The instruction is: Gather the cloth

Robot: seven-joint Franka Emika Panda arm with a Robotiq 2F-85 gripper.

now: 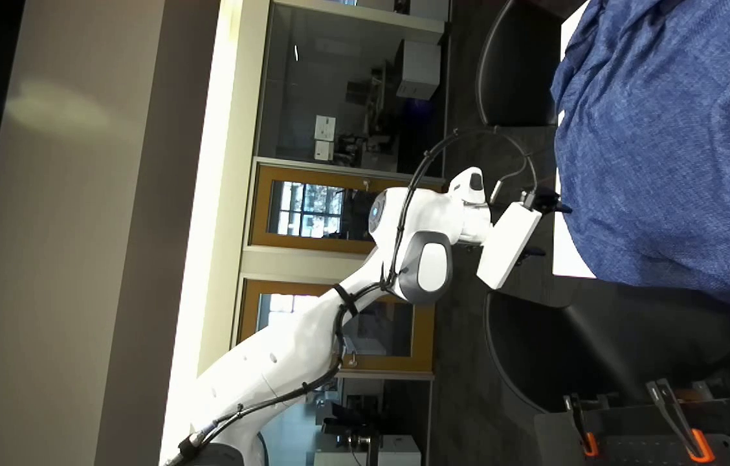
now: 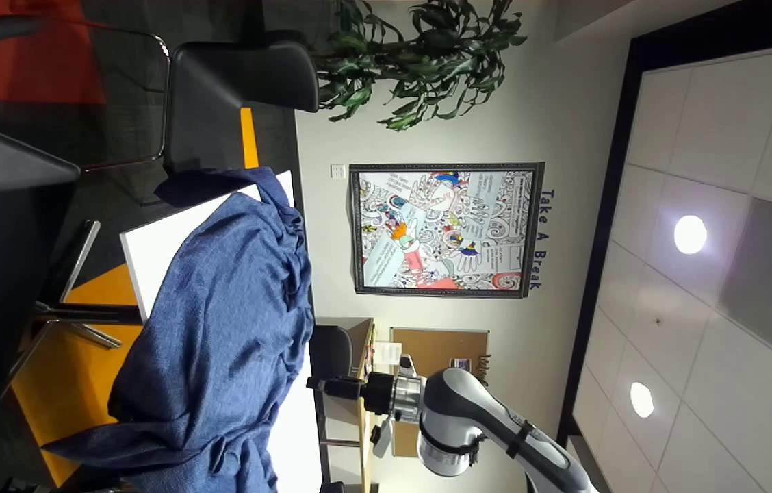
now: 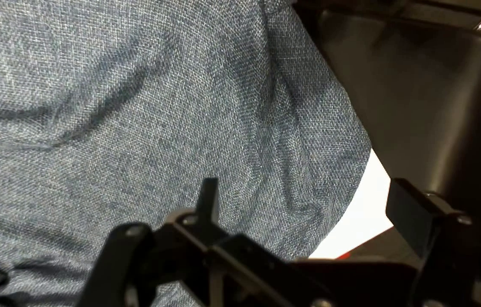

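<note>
The gripper [image 3: 308,200] is spread wide at an edge of the white table [image 1: 569,254].
The robot arm [image 1: 300,343] slants down to that table edge. The cloth [image 1: 669,142], dark blue and wrinkled, lies draped across most of the table; in an exterior view, part of it hangs past the table's side. White strips of the tabletop show along the edge by the gripper and at the table's corners. A black chair [image 1: 520,71] stands beside the table. In the wrist view, the fingers [image 3: 209,200] stand far apart with open space between them, one in front of the cloth, the other just beside a table corner. Whether a fingertip touches the cloth, I cannot tell.
</note>
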